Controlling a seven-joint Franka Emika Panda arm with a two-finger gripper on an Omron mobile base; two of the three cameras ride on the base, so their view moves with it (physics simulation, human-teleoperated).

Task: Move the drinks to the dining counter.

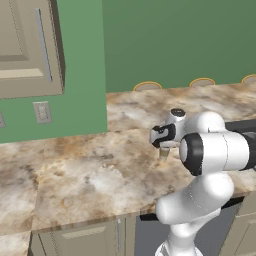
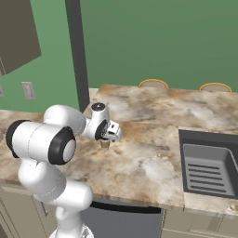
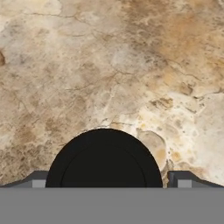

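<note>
Right beneath the hand camera sits the round dark lid of the paper cup (image 3: pixel 104 159), with the two dark fingertips (image 3: pixel 180 178) showing on either side of it, well spread and not pressing on it. From the base views the end effector (image 2: pixel 108 135) hangs just above the cup (image 2: pixel 105 144), pointing down at it, jaws apart. Only the cup's tan lower part peeks out below the hand in the left base view (image 1: pixel 164 152).

That cup stands upright on the near worktop (image 1: pixel 75 180), a brown-and-cream marbled slab, roughly in the middle of its depth. Whether the fingers touch the cup's sides I cannot tell; in the hand view they stand clear of the lid.

Beyond it the stone carries on into the dining counter (image 2: pixel 186 109), the farther stretch edged by round tan stool seats (image 2: pixel 153 83) against the green wall (image 2: pixel 162 42). The cup is well apart from that far edge.

To the robot's right a dark sink (image 2: pixel 209 167) is let into the worktop, near the cup but not beside it. To the left a beige wall cabinet (image 1: pixel 27 45) hangs over the slab, with a pale outlet plate (image 1: pixel 42 112) on the green wall below it. Cabinet doors and a grey appliance front run under the near edge of the stone.
</note>
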